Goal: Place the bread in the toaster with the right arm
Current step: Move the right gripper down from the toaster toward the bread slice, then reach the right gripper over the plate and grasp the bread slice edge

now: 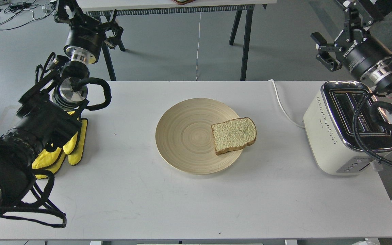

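Observation:
A slice of bread [234, 135] lies flat on the right edge of a round wooden plate [182, 136] in the middle of the white table [196, 200]. A cream and chrome toaster [332, 136] stands at the table's right end, its two slots facing up and partly crossed by my right arm's black cable. My right gripper [333, 32] is open and empty, in the air above and behind the toaster, pointing up and left, well clear of the bread. My left gripper [87, 18] is open and empty beyond the table's far left corner.
A yellow cloth [71, 146] lies under my left arm at the table's left edge. The toaster's white cord [284, 109] runs to the table's back edge. A second table's black legs [247, 41] stand behind.

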You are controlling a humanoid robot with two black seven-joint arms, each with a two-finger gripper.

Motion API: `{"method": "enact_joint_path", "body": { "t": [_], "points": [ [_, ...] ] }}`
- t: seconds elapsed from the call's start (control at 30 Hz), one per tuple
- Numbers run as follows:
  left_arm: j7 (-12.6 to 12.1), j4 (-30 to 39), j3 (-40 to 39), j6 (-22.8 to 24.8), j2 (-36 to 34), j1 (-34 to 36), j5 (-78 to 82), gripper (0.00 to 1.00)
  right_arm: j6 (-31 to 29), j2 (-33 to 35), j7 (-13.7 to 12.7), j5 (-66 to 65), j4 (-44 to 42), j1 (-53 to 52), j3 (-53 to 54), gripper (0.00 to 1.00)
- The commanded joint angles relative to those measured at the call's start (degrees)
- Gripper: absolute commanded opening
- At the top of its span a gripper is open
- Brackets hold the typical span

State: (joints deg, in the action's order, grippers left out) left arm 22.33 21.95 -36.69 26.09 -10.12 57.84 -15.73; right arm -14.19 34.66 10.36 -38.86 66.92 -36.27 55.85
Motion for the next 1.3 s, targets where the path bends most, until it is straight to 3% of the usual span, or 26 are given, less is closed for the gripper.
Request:
{"method": "enact_joint_path", "body": {
  "t": [0.0, 0.3, 0.73, 1.27],
  "points": [
    [0.0, 0.0, 0.0, -0.1, 0.0, 0.0, 0.0, 1.0, 5.3, 1.2, -0.6, -8.9, 3.2, 0.6, -5.9, 0.99],
    [0.0, 0.0, 0.0, -0.1, 0.1, -0.1, 0.0, 1.0, 10.9, -0.6, -3.0, -29.0, 2.3, 0.4, -19.5, 0.99],
    [0.0, 0.0, 0.0, -0.1, 0.1, -0.1, 0.0, 1.0, 13.0, -13.2, -3.2, -29.6, -11.4, 1.4, -26.5, 0.97],
    [0.0, 0.0, -0.1, -0.1, 0.1, -0.1, 0.0, 1.0, 16.7, -18.0, -3.1, -28.8, -14.4, 3.2, -29.9, 0.59]
  ]
}}
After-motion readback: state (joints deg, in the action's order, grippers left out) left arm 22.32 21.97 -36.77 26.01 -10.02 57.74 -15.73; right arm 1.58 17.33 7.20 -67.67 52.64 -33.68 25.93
